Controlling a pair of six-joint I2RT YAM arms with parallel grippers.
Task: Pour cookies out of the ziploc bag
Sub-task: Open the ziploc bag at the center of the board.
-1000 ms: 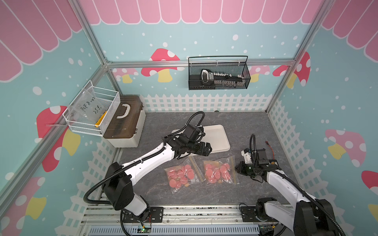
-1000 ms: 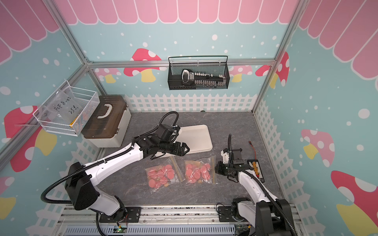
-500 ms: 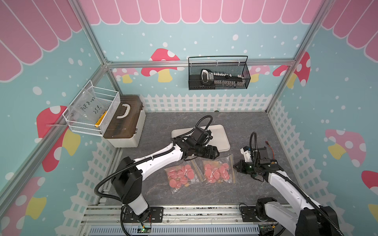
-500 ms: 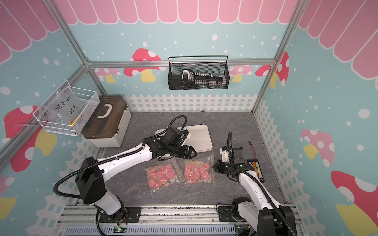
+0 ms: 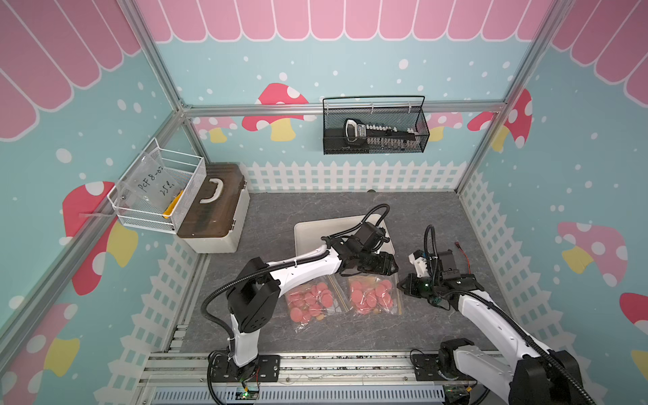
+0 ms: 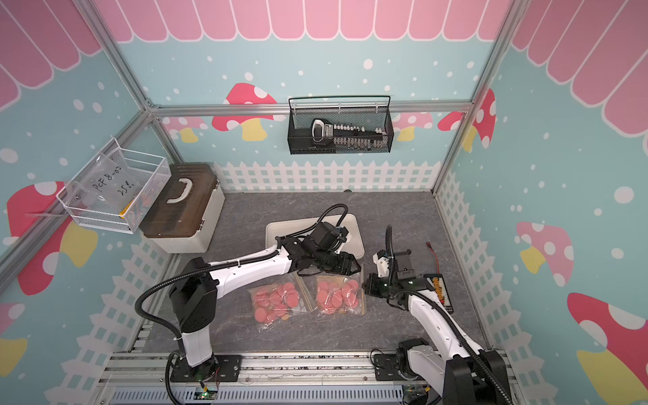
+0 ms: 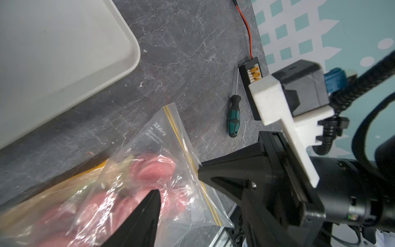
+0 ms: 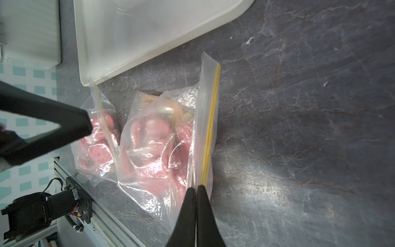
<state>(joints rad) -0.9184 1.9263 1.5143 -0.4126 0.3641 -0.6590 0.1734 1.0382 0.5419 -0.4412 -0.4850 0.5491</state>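
The right gripper (image 8: 196, 189) was pinched together on the bag (image 8: 154, 162) by its zip edge; the left gripper (image 5: 384, 269) hung just above it, jaws apart.

- Clear plastic sheet (image 5: 154, 182) in white wire basket (image 5: 143, 219), both top views: handwritten "PCF 8-0", last digit unclear; line below "25" plus unclear mark.
- Ziploc bag (image 7: 158, 136), left wrist view: grey print near zip, "PATA"; smaller lines under it illegible.
- Black tool (image 5: 357, 130) in black mesh basket (image 5: 417, 140): white label, unreadable.
- Black strip (image 6: 438, 291) on bench: small yellow-orange parts, not lettering.
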